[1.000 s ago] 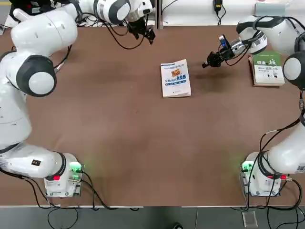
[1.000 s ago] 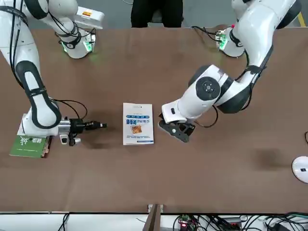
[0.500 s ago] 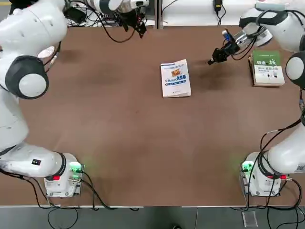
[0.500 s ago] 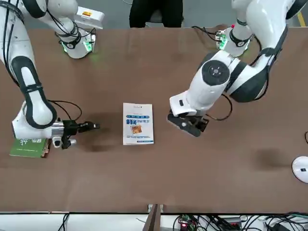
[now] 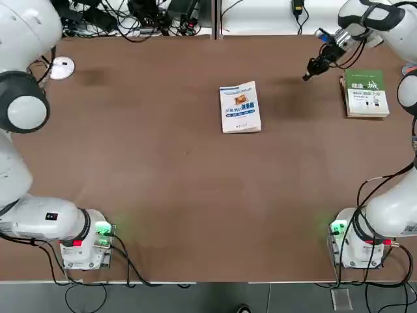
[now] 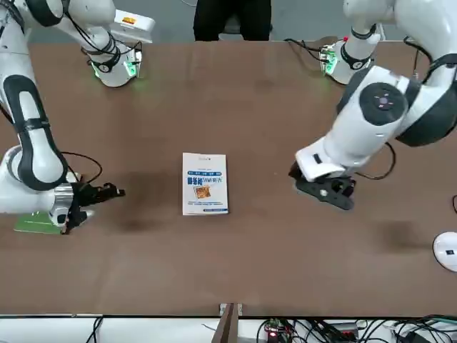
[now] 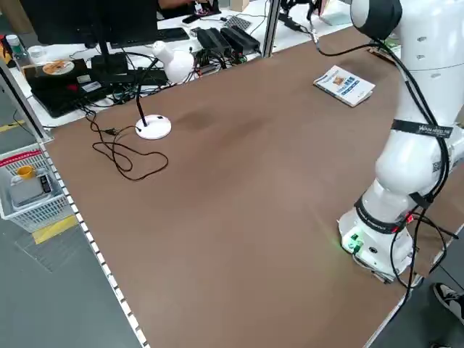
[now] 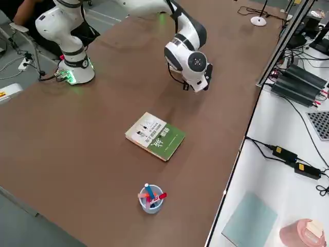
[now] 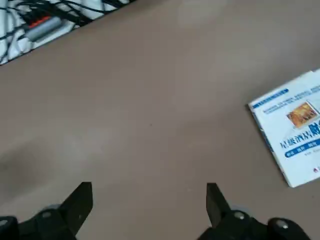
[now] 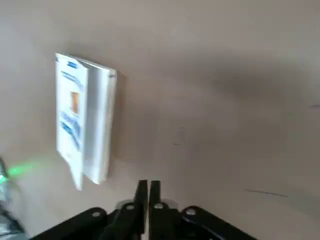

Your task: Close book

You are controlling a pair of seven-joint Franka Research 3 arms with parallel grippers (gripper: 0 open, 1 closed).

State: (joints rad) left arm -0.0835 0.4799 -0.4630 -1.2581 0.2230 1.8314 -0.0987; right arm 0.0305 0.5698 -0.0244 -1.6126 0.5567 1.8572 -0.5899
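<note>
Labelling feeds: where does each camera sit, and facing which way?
Top: overhead, looking down; left arm, right arm, book.
Front: across table, facing robot; left gripper, right gripper, book.
Left side: raised, looking diagonally; left arm, book.
Right side: raised; right arm, green book.
Left wrist: open left gripper, book.
Right wrist: shut right gripper, book.
Shared: book, except right side.

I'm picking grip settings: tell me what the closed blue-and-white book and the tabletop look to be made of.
The book: thin paperback, paper pages visible as a pale stack at the edge in the right wrist view; the printed cover is probably coated card, though no clear sheen shows. The table: uniform matte brown surface with no visible grain, perhaps laminate or a mat; the look leaves it open.
</note>
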